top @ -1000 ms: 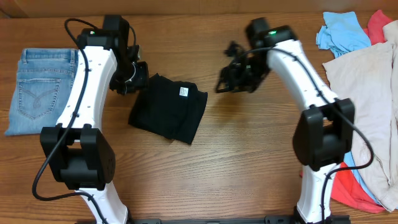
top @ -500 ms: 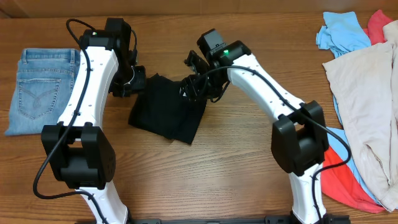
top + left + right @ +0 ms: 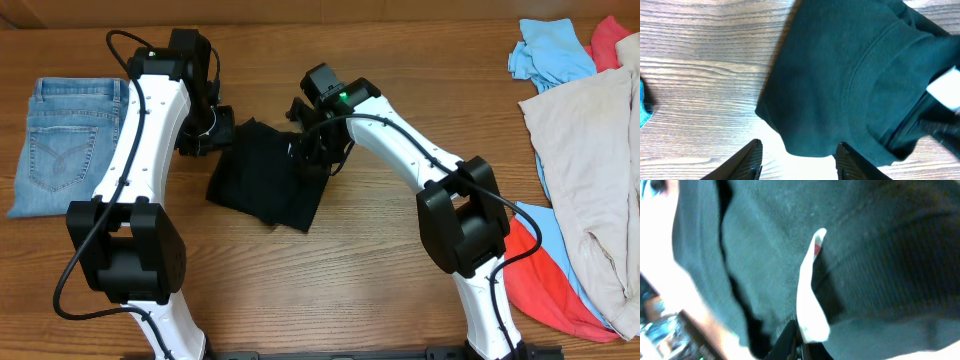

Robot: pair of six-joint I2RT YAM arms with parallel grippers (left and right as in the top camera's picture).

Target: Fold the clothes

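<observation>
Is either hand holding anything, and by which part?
The right hand is shut on the black T-shirt at its collar, by the white label. The left hand holds nothing.

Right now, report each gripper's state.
Left gripper: open, fingers at the black T-shirt edge.
Right gripper: shut on the black T-shirt.

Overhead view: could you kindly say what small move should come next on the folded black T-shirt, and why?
Probably pull the folded black T-shirt to the right with the right gripper: the right gripper seems shut on the fabric beside the white label, while the left one only hovers.
</observation>
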